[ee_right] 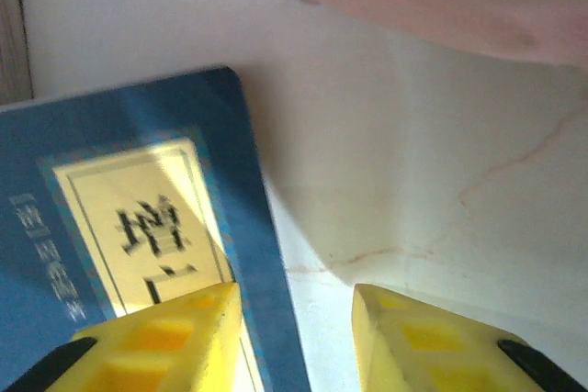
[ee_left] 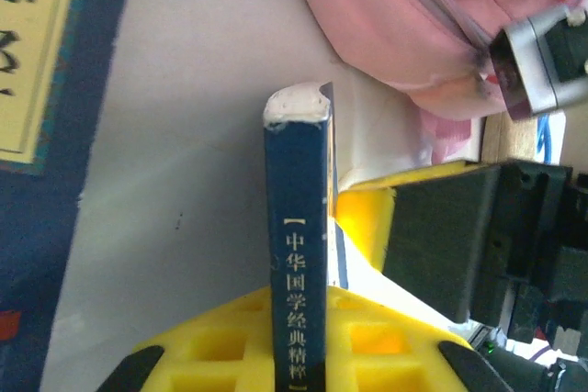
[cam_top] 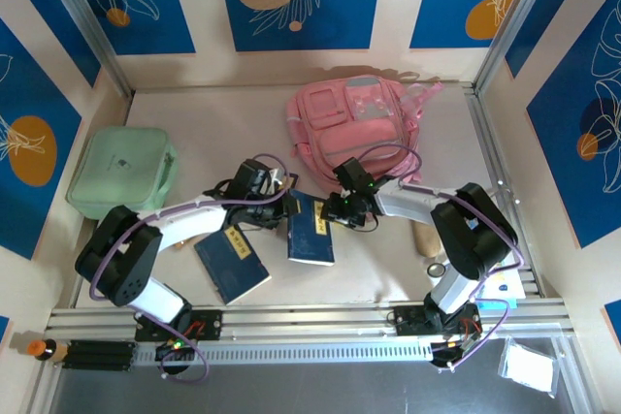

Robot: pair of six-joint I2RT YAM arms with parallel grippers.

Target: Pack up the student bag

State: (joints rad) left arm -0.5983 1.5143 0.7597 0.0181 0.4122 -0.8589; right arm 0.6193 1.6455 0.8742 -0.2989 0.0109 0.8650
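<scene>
Top external view: the student bag (cam_top: 354, 128) is laid flat just beyond a blue book (cam_top: 310, 232); the book is flanked by the left gripper (cam_top: 281, 207) and the right gripper (cam_top: 340, 212). Left wrist view: the book's spine (ee_left: 296, 254) is clamped between the left fingers (ee_left: 230, 369), the bag (ee_left: 413, 16) behind it. Right wrist view: the right fingers (ee_right: 156, 346) are held apart, nothing grasped, one overlapping the book's cover (ee_right: 119, 218).

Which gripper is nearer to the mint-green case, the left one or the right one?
Left. The left gripper, shut on the blue book, is to the right of the mint-green case. The right gripper is farther right, at the book's other side.
</scene>
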